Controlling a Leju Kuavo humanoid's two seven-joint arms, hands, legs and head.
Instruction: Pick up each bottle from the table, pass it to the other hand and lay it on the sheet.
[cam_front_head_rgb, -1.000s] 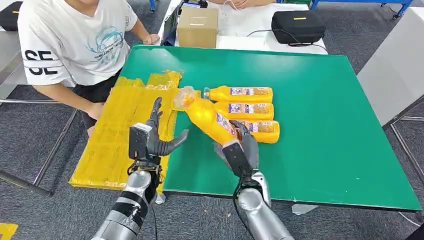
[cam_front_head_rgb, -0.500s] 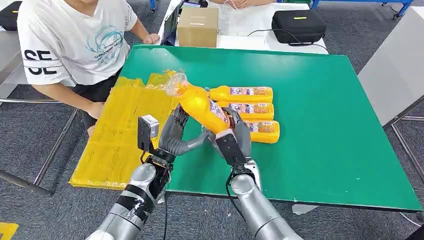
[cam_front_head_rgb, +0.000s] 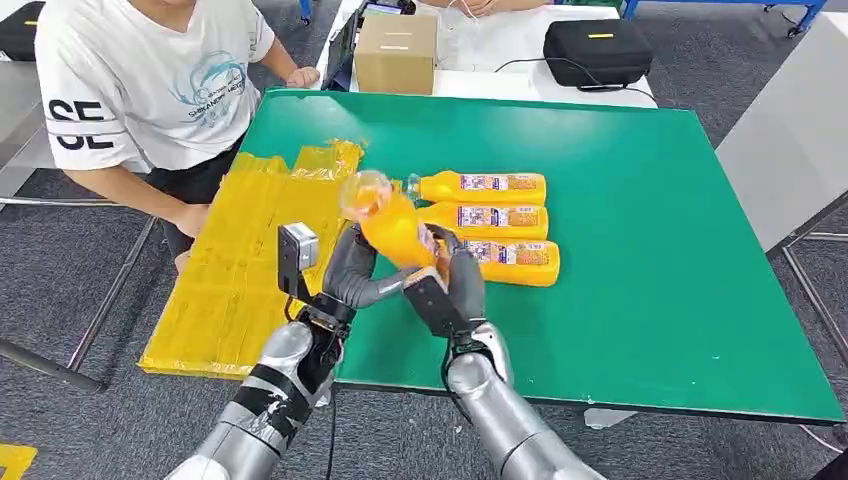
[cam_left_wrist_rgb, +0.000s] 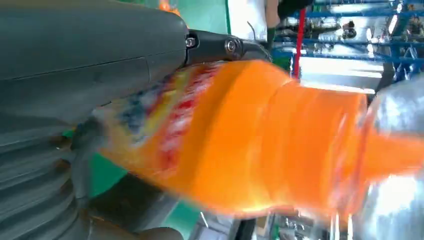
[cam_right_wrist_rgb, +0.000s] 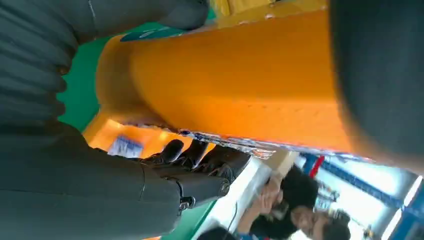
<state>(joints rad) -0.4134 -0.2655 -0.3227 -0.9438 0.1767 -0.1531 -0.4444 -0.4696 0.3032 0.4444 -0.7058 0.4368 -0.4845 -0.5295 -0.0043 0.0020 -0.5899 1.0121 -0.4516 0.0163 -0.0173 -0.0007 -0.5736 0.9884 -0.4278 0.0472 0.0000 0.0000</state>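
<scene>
A green counter (cam_front_head_rgb: 650, 250) is filling the middle of the frame, with a yellow sheet (cam_front_head_rgb: 250, 260) lying over its left edge and three orange bottles (cam_front_head_rgb: 490, 218) lying side by side at centre. Just left of them, the right hand (cam_front_head_rgb: 445, 290) is clamping a tilted orange bottle (cam_front_head_rgb: 395, 228) above the counter. The left hand (cam_front_head_rgb: 350, 275) is reaching in beside it with fingers apart, touching the bottle's body.

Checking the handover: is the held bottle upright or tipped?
Tipped: the bottle leans, neck up toward the sheet, between both hands.
</scene>
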